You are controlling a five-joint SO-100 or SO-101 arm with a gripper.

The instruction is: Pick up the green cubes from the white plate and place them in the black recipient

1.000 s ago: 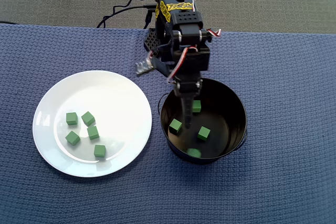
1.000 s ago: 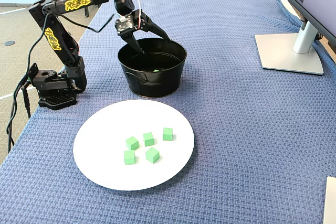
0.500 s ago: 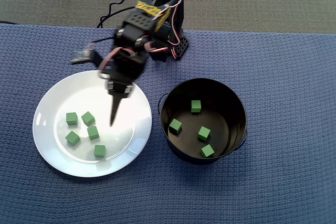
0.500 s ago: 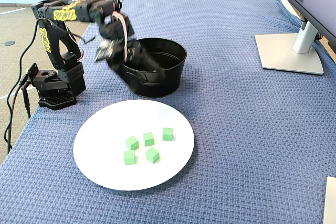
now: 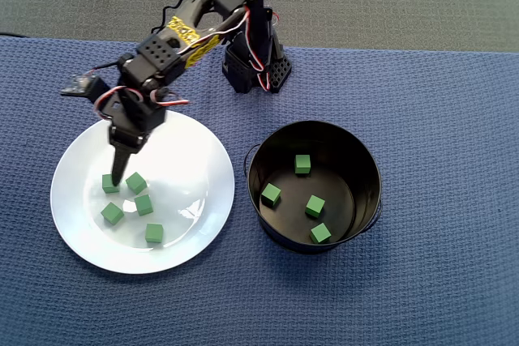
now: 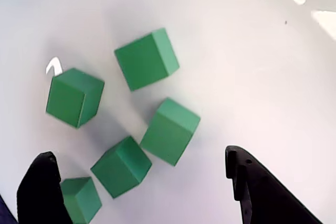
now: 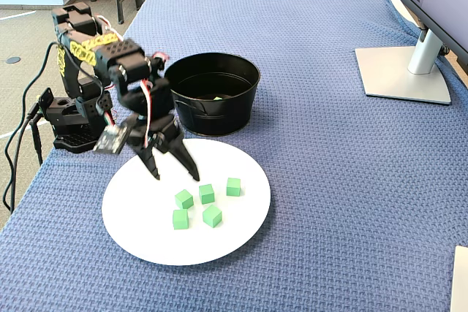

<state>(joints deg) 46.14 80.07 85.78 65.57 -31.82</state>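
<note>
Swinging away from the pot a second ago, the gripper [image 7: 176, 177] now hangs over the plate [image 5: 195, 151] with its jaws spread wide and holding nothing, both black tips showing at the bottom corners of the wrist view. Five green cubes [image 5: 135, 182] sit loosely clustered on the plate, left of its centre in the overhead view; in the fixed view the tips point down just at eleven o'clock from that cluster, with the nearest cube [image 7: 183, 199] a little beyond them. In the wrist view, two cubes lie between the tips and another [image 6: 81, 199] sits right beside the left tip, so a straight drop risks catching two or knocking one aside. My judgement is that the arm should centre a single cube between the jaws, preferably one at the edge of the group, square the jaws to its flat faces, then lower and close. Four more cubes [image 5: 315, 206] already lie in the black pot [image 5: 365, 160], which stands just beside the plate at three o'clock in the overhead view, on the blue cloth [image 5: 438, 119].
</note>
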